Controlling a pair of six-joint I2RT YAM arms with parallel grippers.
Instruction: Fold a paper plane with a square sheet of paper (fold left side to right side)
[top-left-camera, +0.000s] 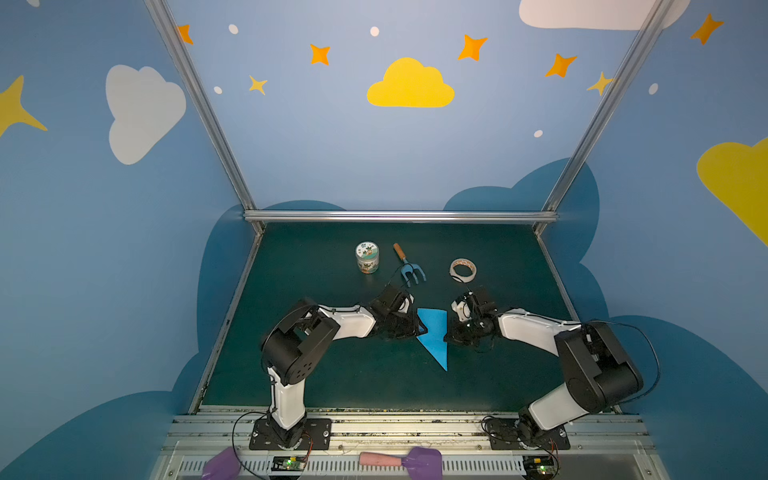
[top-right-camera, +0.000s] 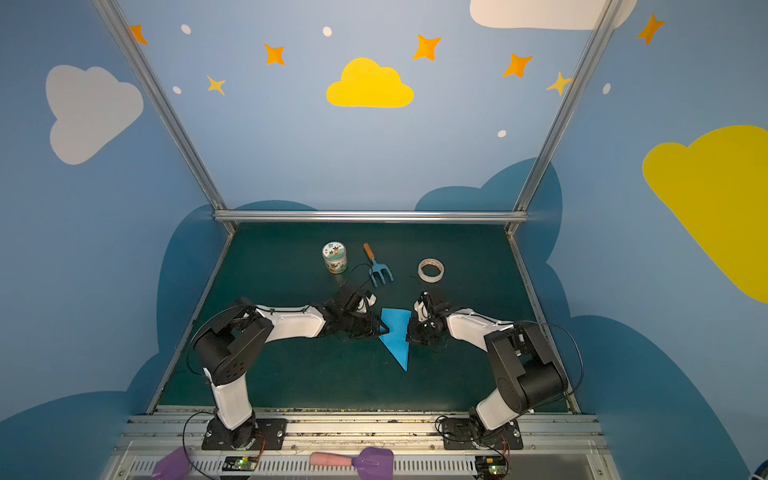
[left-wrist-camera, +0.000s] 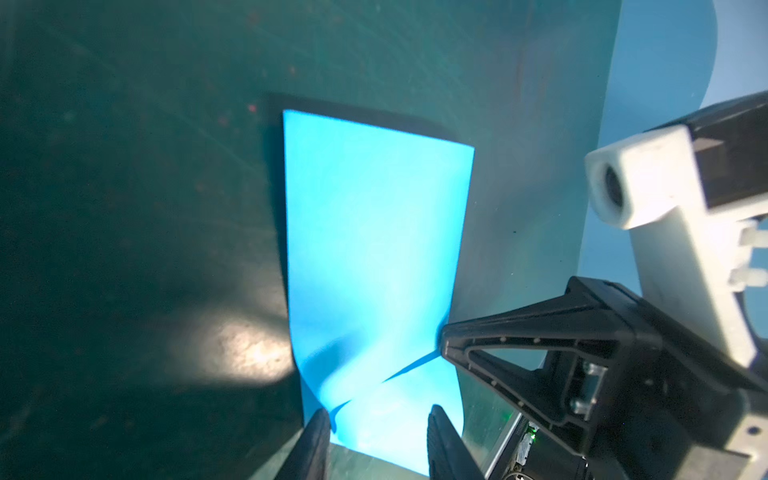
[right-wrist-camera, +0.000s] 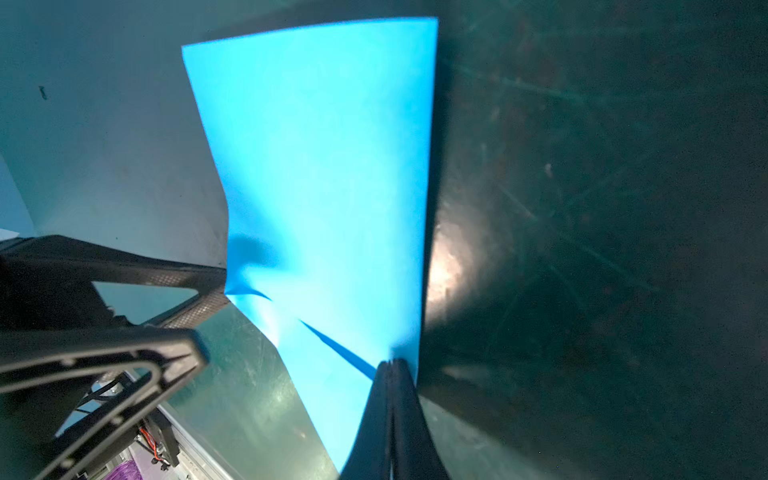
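Note:
The square sheet of paper (top-left-camera: 434, 340) (top-right-camera: 397, 336) is sky-blue. It lies mid-table, folded into a narrow pointed paper plane shape with its tip toward the front edge. My left gripper (top-left-camera: 422, 330) (left-wrist-camera: 378, 436) is at its left edge. Its fingers (left-wrist-camera: 316, 444) are open, with the puckered paper (left-wrist-camera: 374, 228) between them. My right gripper (top-left-camera: 448, 336) (right-wrist-camera: 390, 370) is at the right edge and shut, its tips down on the paper (right-wrist-camera: 324, 166) where a crease ends. I cannot tell whether it pinches a layer.
Behind the paper stand a small printed jar (top-left-camera: 367, 257), a blue fork with a wooden handle (top-left-camera: 409, 268) and a tape roll (top-left-camera: 462, 270). Purple and pink tools (top-left-camera: 419, 459) lie on the front rail. Walls close off the back and both sides of the mat.

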